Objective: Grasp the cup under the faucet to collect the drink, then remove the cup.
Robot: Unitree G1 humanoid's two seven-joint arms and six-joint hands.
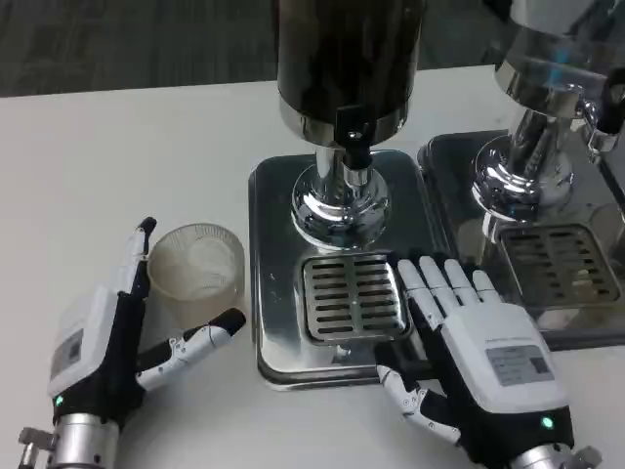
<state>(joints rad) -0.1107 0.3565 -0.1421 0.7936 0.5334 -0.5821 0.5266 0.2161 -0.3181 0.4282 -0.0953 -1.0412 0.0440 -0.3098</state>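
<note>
While the clear plastic cup [200, 260] stands upright on the white table [88, 166] just left of the steel drip tray [342, 293], not under the black faucet [353, 132] that hangs above the tray's slotted grate [354, 295], the left hand [112, 332] lies beside the cup with fingers spread, holding nothing; the right hand [469, 347] rests open, palm down, at the tray's right edge, fingers flat beside the grate

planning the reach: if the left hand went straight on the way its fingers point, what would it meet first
Probably the clear plastic cup: the left hand sits just short of it, fingers either side, though depth is unclear.
</note>
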